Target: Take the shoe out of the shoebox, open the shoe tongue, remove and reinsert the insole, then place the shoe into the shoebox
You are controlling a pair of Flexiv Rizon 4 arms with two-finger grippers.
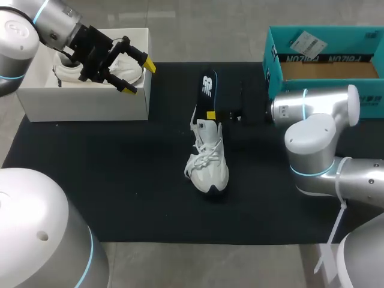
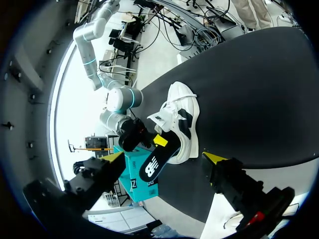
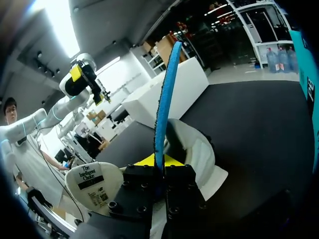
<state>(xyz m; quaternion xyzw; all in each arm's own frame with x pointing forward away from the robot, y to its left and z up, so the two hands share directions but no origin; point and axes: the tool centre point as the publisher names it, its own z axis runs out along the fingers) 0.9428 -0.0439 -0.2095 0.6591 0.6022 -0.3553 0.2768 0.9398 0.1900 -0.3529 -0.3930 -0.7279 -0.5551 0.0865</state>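
mat [image 1: 120, 180] beneath level right arm [image 1: 312, 108], insole [image 1: 207, 90]

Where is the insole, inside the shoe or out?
Mostly out: the insole sticks out beyond the heel of the shoe, pinched between the fingers of the right gripper.

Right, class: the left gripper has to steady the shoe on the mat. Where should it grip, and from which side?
Probably the toe end of the shoe, from above on the left arm's side, fingers across its narrow width. The heel end is taken: the right gripper holds the insole there. The left gripper is open.
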